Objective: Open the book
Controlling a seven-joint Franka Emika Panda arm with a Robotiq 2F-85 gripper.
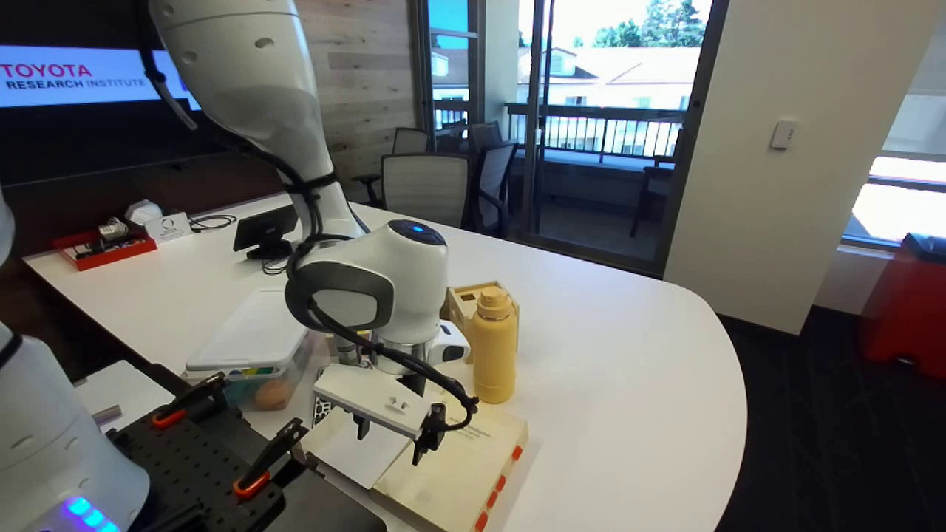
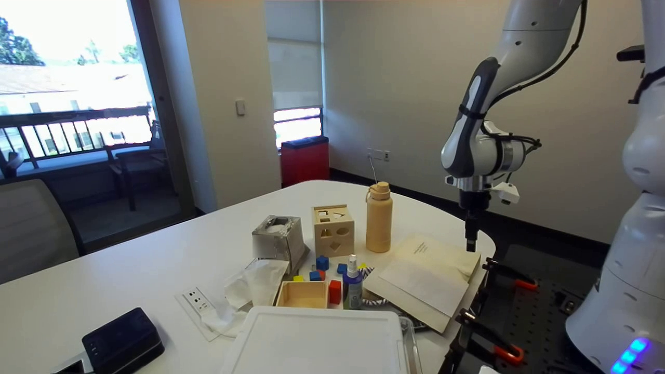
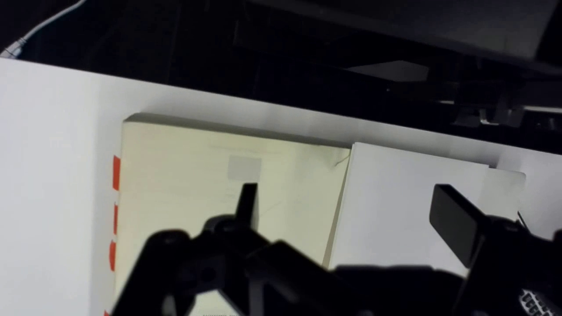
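Note:
The book [image 1: 462, 462] lies on the white table with its cream pages facing up and red tabs along one edge. It also shows in an exterior view [image 2: 441, 254] and in the wrist view [image 3: 189, 184]. A whiter leaf [image 3: 395, 206] lies to one side of the cream page; it shows in both exterior views [image 1: 362, 454] [image 2: 426, 285]. The dark blue cover is out of view. My gripper [image 3: 347, 193] is open and empty, pointing down over the book, fingers wide apart. It shows in both exterior views [image 1: 393, 437] [image 2: 470, 244]. The fingertips touch nothing.
A yellow bottle [image 1: 494, 355] stands right beside the book. A wooden shape box [image 2: 333, 231], a tissue box [image 2: 280, 241], a spray bottle [image 2: 353, 288] and a white-lidded bin [image 2: 317, 337] stand nearby. Clamps [image 1: 273, 451] hold the black base by the table edge.

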